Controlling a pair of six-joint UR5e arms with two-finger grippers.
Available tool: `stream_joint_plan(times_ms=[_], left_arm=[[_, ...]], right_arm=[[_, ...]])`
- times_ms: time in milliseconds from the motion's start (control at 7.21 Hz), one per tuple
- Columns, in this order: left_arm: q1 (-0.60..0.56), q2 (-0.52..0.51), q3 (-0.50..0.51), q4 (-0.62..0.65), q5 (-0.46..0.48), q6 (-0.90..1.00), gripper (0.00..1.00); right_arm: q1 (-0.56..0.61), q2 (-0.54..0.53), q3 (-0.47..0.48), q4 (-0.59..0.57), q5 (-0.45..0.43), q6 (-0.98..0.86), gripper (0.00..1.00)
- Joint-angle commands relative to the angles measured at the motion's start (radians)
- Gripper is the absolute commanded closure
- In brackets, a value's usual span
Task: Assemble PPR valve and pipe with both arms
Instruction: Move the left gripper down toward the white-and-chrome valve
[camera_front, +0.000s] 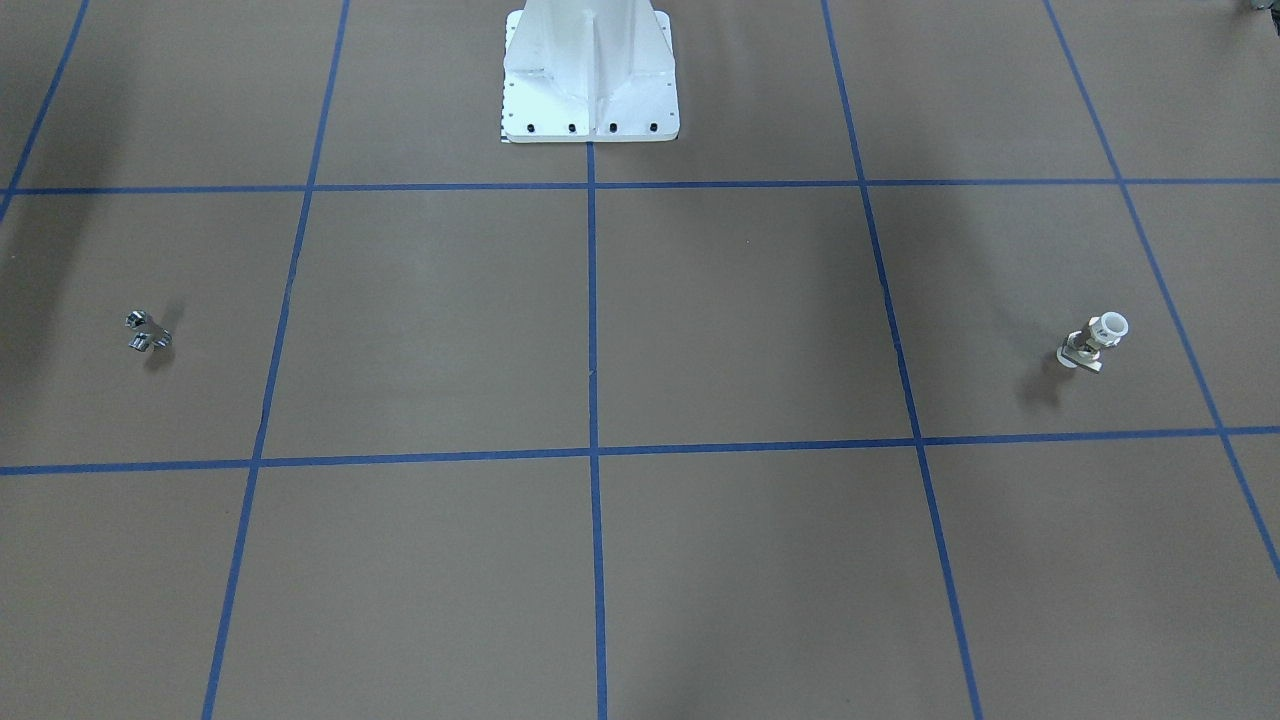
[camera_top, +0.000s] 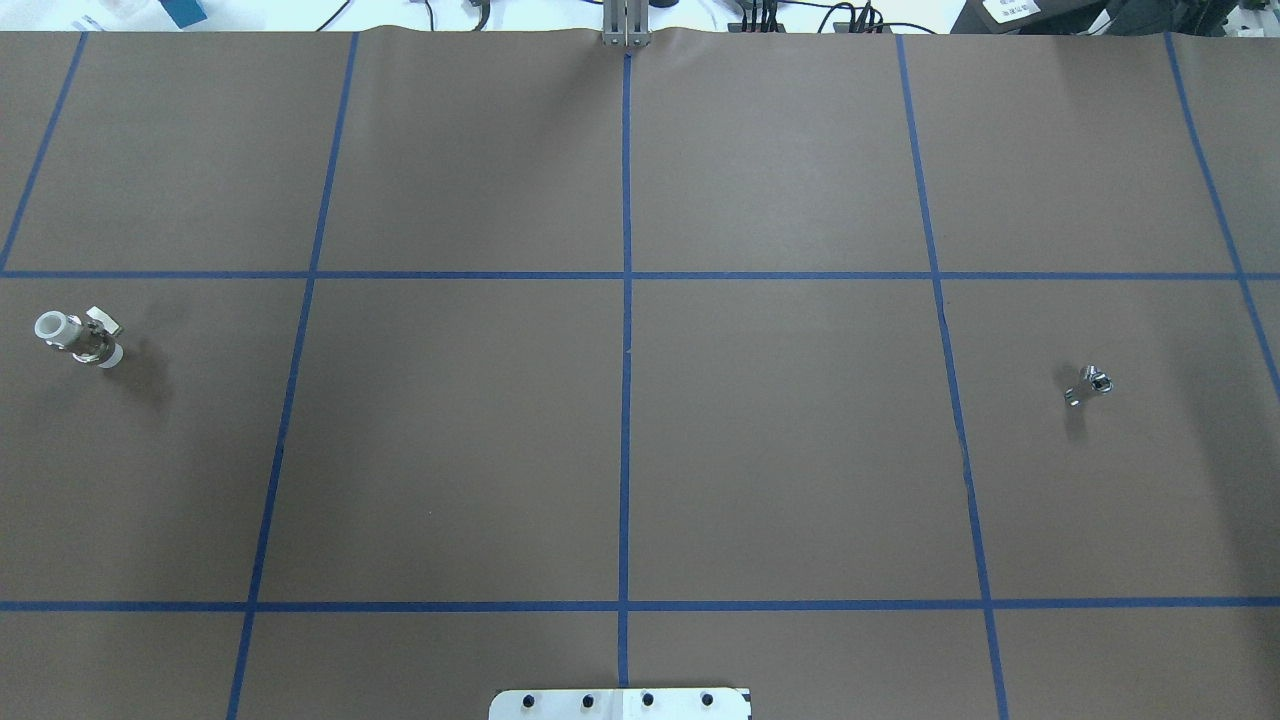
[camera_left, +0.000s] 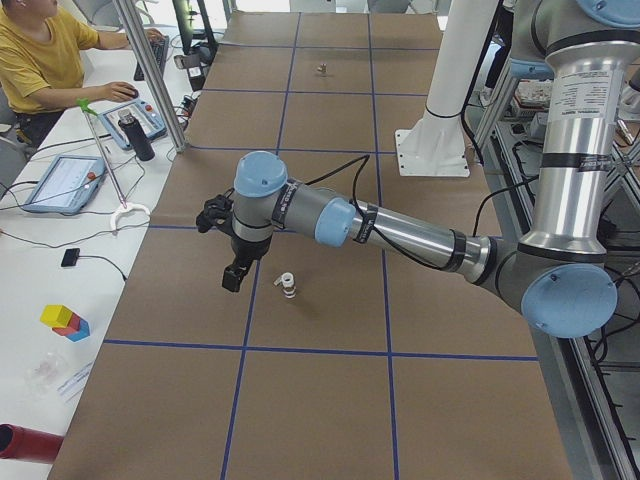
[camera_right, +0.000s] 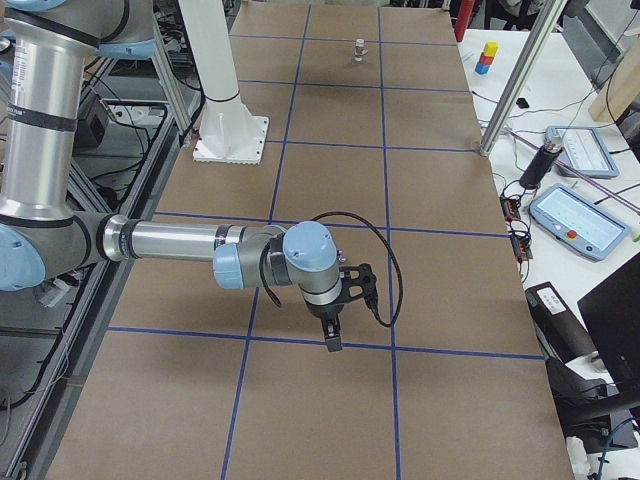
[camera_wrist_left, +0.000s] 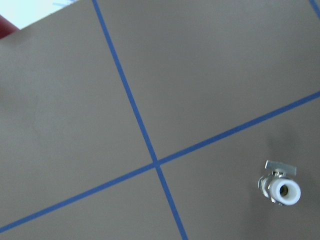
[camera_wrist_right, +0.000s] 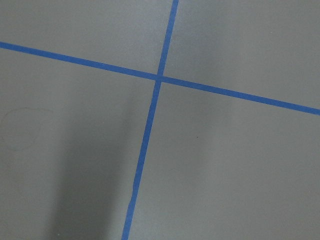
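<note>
Valve (camera_top: 80, 340) with white ends stands on worktop (camera_top: 450, 450), robot's left side. Small metal fitting (camera_top: 1087, 384) sits well apart, on right side. Left pincer (camera_left: 232, 277) hangs near valve. Right pincer (camera_right: 333, 337) hangs over worktop (grip state of both: open).

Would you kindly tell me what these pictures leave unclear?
Metal fitting: too small in every view for its shape.
Valve: far end behind its own body, left wrist view.
</note>
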Motion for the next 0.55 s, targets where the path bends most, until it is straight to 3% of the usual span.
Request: stream_joint_plan(times_ms=[0, 139, 277, 416], left_arm=[[0.158, 0.024, 0.045, -0.323, -0.022, -0.195, 0.0], [0.268, 0.027, 0.066, -0.364, -0.001, -0.203, 0.0], [0.284, 0.05, 0.059, -0.358, 0.121, -0.234, 0.0], [0.342, 0.089, 0.065, -0.356, 0.166, -0.242, 0.0]], right_arm=[[-0.005, 0.002, -0.002, 0.002, 0.039, 0.016, 0.0], [-0.006, 0.002, -0.002, 0.002, 0.042, 0.016, 0.0], [-0.008, 0.002, -0.002, 0.001, 0.043, 0.016, 0.0], [-0.011, 0.002, -0.002, 0.001, 0.045, 0.016, 0.0]])
